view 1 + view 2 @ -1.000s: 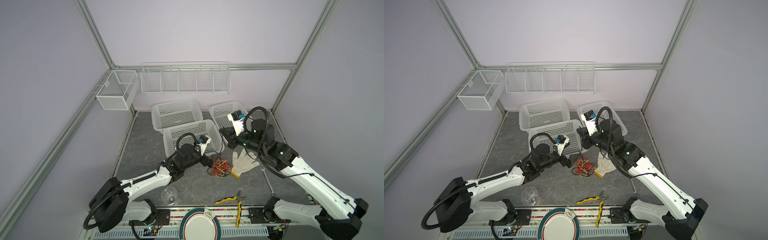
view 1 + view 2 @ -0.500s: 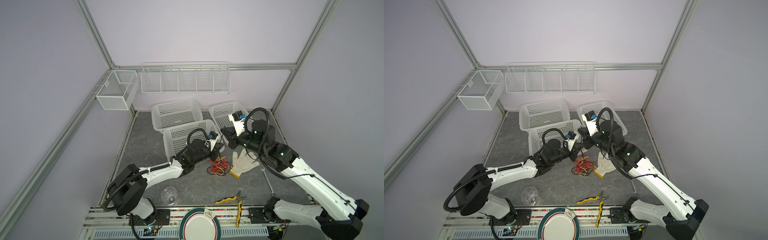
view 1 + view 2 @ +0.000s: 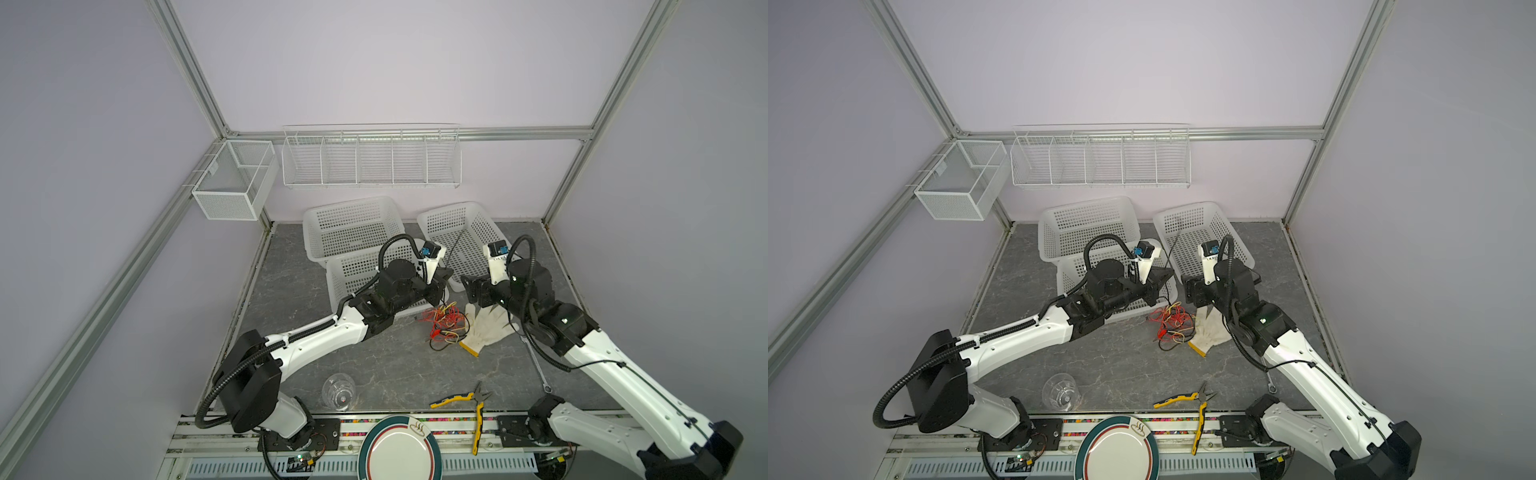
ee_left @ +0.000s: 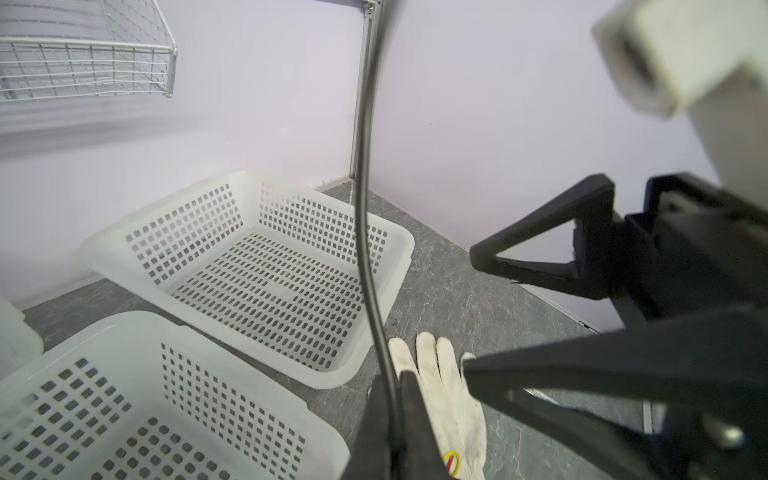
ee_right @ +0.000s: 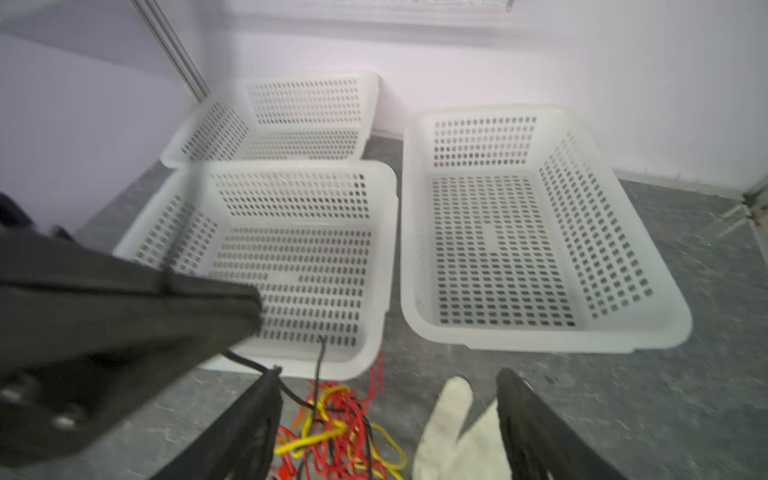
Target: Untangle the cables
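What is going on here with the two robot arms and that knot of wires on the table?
Two robot arms are working on a bundle of thin red, yellow and black cables lying on the grey table beside a white fabric glove. The left fingers are shut on one thin black cable, which runs up and away from them. The right fingers stand open above the bundle and glove, holding nothing. The rest of the bundle lies knotted.
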Tool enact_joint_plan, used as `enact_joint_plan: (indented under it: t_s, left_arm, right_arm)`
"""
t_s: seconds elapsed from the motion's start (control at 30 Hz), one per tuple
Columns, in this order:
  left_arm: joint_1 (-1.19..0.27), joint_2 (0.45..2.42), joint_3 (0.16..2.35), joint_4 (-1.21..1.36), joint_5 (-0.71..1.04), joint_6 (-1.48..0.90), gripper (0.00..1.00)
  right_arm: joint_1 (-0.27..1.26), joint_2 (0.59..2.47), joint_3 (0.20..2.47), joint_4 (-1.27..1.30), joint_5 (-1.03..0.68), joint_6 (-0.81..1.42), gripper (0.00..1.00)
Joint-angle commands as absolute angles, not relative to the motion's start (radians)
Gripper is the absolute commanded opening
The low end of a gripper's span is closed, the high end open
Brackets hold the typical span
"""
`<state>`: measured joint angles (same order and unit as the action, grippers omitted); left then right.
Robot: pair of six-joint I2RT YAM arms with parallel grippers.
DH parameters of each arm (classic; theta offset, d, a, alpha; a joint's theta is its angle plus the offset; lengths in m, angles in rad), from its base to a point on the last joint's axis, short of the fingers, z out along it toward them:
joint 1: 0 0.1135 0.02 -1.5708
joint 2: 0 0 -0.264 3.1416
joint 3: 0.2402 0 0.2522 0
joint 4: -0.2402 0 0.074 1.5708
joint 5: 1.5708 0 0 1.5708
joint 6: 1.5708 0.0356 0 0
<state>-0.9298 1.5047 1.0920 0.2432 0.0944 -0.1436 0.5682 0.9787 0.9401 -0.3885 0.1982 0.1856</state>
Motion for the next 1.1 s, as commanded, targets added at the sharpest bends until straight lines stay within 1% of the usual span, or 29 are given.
enact_joint_plan:
  t_s: [0.0, 0.1, 0.2, 0.33, 0.4, 0.5, 0.6, 0.63, 0.67, 0.7, 0.73, 0.77, 0.8, 0.87, 0.9, 0.97, 1.0, 1.03, 1.07]
  left_arm:
    - [-0.933, 1.473, 1.167, 0.194, 0.088, -0.185, 0.0]
    - [-0.933, 1.473, 1.194, 0.186, 0.14, -0.208, 0.0]
    - [-0.934, 1.479, 1.208, 0.19, 0.182, -0.235, 0.0]
    - [-0.94, 1.497, 1.216, 0.186, 0.225, -0.247, 0.0]
    - [-0.946, 1.506, 1.214, 0.187, 0.244, -0.247, 0.0]
    - [-0.954, 1.509, 1.198, 0.2, 0.265, -0.248, 0.0]
    - [-0.956, 1.502, 1.176, 0.221, 0.271, -0.253, 0.0]
    - [-0.956, 1.497, 1.169, 0.226, 0.271, -0.253, 0.0]
    - [-0.956, 1.494, 1.162, 0.231, 0.267, -0.251, 0.0]
    - [-0.956, 1.49, 1.155, 0.236, 0.268, -0.246, 0.0]
    - [-0.956, 1.485, 1.145, 0.238, 0.263, -0.242, 0.0]
    - [-0.956, 1.479, 1.134, 0.241, 0.254, -0.238, 0.0]
    - [-0.956, 1.472, 1.119, 0.244, 0.236, -0.235, 0.0]
    - [-0.956, 1.454, 1.077, 0.252, 0.197, -0.23, 0.0]
    - [-0.956, 1.443, 1.05, 0.263, 0.179, -0.225, 0.09]
    - [-0.956, 1.419, 0.996, 0.29, 0.154, -0.223, 0.36]
    - [-0.956, 1.403, 0.963, 0.31, 0.147, -0.221, 0.53]
    - [-0.956, 1.384, 0.925, 0.332, 0.143, -0.217, 0.67]
    - [-0.956, 1.365, 0.891, 0.354, 0.141, -0.21, 0.74]
  right_arm:
    - [0.563, 0.911, 0.862, -0.399, 0.16, 0.177, 0.92]
    - [0.563, 0.873, 0.8, -0.378, 0.067, 0.158, 0.94]
    - [0.564, 0.841, 0.755, -0.315, -0.042, 0.159, 0.95]
    - [0.566, 0.853, 0.736, -0.213, -0.11, 0.191, 0.94]
    - [0.568, 0.888, 0.747, -0.179, -0.12, 0.196, 0.93]
    - [0.571, 0.955, 0.774, -0.145, -0.1, 0.203, 0.86]
    - [0.573, 1.027, 0.796, -0.118, -0.132, 0.207, 0.74]
    - [0.574, 1.046, 0.798, -0.106, -0.143, 0.21, 0.65]
    - [0.575, 1.059, 0.799, -0.097, -0.144, 0.214, 0.51]
    - [0.575, 1.069, 0.799, -0.086, -0.136, 0.221, 0.32]
    - [0.576, 1.073, 0.798, -0.078, -0.122, 0.229, 0.19]
    - [0.576, 1.073, 0.798, -0.075, -0.108, 0.232, 0.11]
    - [0.576, 1.071, 0.802, -0.076, -0.096, 0.234, 0.07]
    - [0.577, 1.058, 0.812, -0.084, -0.073, 0.237, 0.06]
    - [0.575, 1.052, 0.821, -0.095, -0.053, 0.243, 0.07]
    - [0.576, 1.046, 0.851, -0.134, 0.006, 0.267, 0.07]
    - [0.576, 1.048, 0.871, -0.167, 0.043, 0.283, 0.06]
    - [0.577, 1.053, 0.907, -0.201, 0.072, 0.299, 0.06]
    - [0.577, 1.058, 0.926, -0.224, 0.089, 0.31, 0.07]
